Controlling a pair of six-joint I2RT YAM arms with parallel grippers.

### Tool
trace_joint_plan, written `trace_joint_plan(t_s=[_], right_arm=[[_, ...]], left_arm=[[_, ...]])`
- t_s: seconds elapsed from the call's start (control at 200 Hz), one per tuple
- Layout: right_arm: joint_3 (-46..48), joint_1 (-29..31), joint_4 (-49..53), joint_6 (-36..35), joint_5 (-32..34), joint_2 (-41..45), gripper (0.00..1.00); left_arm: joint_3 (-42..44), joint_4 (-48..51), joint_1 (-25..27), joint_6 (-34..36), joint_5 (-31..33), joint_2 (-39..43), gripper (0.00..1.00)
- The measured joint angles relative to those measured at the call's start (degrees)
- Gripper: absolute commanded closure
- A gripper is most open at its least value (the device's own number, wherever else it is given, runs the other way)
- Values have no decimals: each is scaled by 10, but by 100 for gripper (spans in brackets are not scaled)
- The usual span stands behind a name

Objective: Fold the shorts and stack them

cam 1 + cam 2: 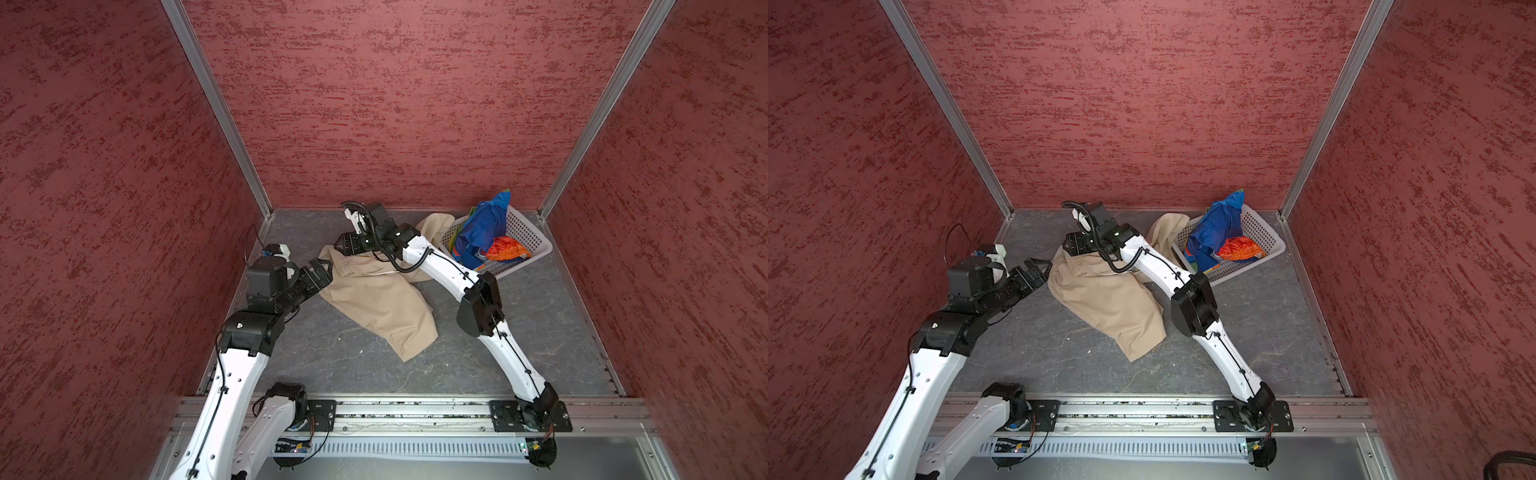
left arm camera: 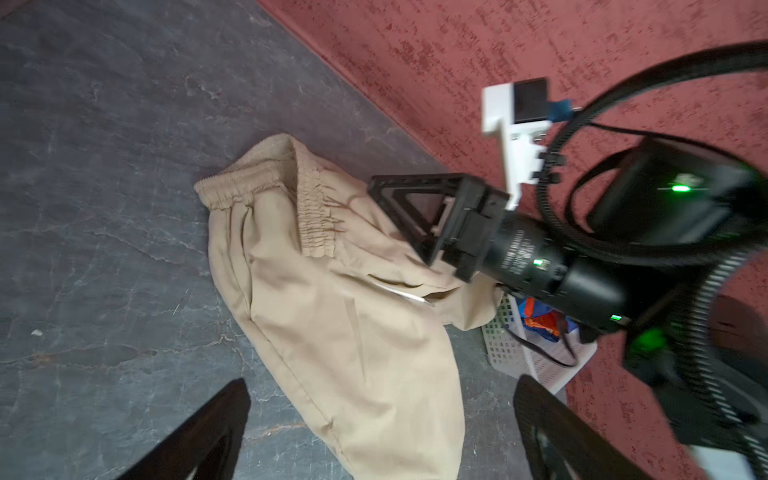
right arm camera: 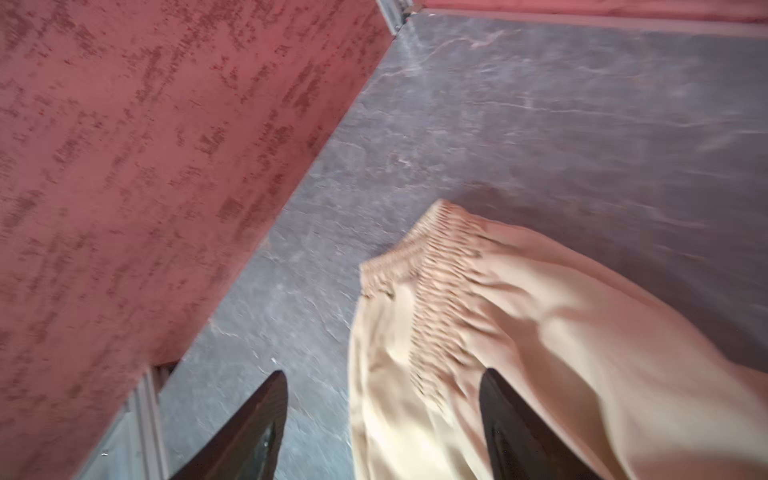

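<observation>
You've got 2 shorts: khaki shorts [image 1: 374, 303], rainbow shorts [image 1: 484, 232]. 1 basket [image 1: 530, 235]. 2 arms: left arm [image 1: 232, 386], right arm [image 1: 511, 357].

Robot lab test cell: red textured panels [image 1: 374, 104] in aluminium framing [image 1: 216, 108] enclose grey tabletop [image 1: 332, 353]; left arm [image 1: 232, 386] and right arm [image 1: 511, 357] mounted on front rail [image 1: 415, 411].

The grey veined worktop [image 1: 498, 353] carries beige shorts [image 1: 374, 303], lying crumpled. A white basket [image 1: 525, 237] stands just beside the shorts.

Bare grey table [image 1: 332, 374] near front, beige shorts [image 1: 374, 299] across middle, basket [image 1: 528, 232] blocking far right corner
</observation>
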State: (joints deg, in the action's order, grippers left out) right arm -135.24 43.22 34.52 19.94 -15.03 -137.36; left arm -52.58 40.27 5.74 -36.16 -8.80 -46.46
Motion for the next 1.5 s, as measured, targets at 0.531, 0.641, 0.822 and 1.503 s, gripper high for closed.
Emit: trace_joint_plan(t_s=[0.531, 0.641, 0.822, 1.503], right_arm=[[668, -153, -79, 3, 188, 529, 17], [703, -164, -58, -13, 223, 549, 15], [707, -205, -55, -44, 249, 528, 14], [595, -288, -140, -18, 165, 292, 86]], left_arm=[[89, -133, 31, -63, -47, -223, 24], [79, -158, 43, -72, -46, -261, 24], [11, -174, 46, -75, -41, -335, 22], [28, -182, 3, -77, -41, -311, 14]])
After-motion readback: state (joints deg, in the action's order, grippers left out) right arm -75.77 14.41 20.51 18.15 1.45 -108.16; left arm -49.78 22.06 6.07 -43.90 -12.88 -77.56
